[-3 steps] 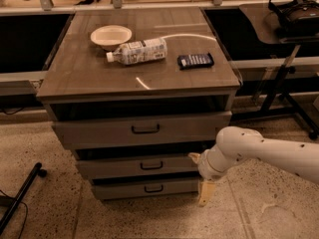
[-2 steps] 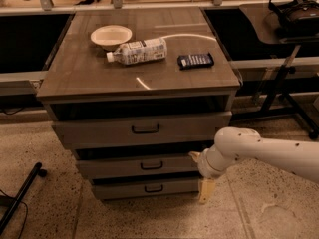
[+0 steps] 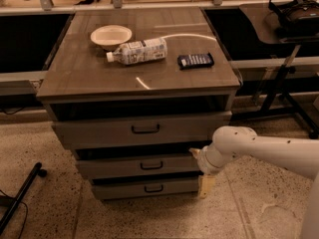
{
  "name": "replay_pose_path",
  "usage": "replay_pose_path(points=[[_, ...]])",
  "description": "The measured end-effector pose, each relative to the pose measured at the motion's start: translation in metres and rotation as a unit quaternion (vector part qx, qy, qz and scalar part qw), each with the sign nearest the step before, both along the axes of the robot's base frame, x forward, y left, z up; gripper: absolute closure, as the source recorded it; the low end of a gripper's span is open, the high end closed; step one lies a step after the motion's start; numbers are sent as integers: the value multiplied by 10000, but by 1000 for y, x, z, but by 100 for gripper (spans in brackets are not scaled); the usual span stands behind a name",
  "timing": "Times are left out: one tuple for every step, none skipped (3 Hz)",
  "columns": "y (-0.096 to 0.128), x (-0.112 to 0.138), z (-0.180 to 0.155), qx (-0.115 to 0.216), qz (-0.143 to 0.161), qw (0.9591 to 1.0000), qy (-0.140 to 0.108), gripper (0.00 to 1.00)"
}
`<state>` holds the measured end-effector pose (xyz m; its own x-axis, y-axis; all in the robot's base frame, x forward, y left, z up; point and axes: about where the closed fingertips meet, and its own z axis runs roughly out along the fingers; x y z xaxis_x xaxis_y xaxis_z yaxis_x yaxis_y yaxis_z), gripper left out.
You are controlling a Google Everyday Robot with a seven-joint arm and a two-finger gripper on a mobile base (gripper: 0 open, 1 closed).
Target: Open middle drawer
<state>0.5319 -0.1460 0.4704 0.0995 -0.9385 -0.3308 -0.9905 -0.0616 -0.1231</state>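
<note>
The grey-brown cabinet [image 3: 139,78] has three drawers stacked. The middle drawer [image 3: 114,167] is the mid-sized front with a small dark bar handle [image 3: 151,165], and a dark gap shows above it. My white arm [image 3: 264,151] reaches in from the right. My gripper [image 3: 204,182] hangs down at the right end of the middle drawer front, near the cabinet's front right corner and well to the right of the handle. It holds nothing that I can see.
On the cabinet top lie a cream bowl [image 3: 111,36], a plastic bottle on its side [image 3: 137,51] and a dark wrapped snack bar. The large top drawer [image 3: 99,132] and small bottom drawer [image 3: 119,189] flank the middle one. A black stand [image 3: 286,78] is at right, a dark pole [image 3: 20,198] at left.
</note>
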Motion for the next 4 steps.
replay_pose_path(points=[[0,18,-13,85,30,10000,-42,0],[-1,30,-23,153,-5,9999,-81,0],[2,43,-47,155,-129,9998,-67,0],[7,47,-56,174,-118,9998,-46,3]])
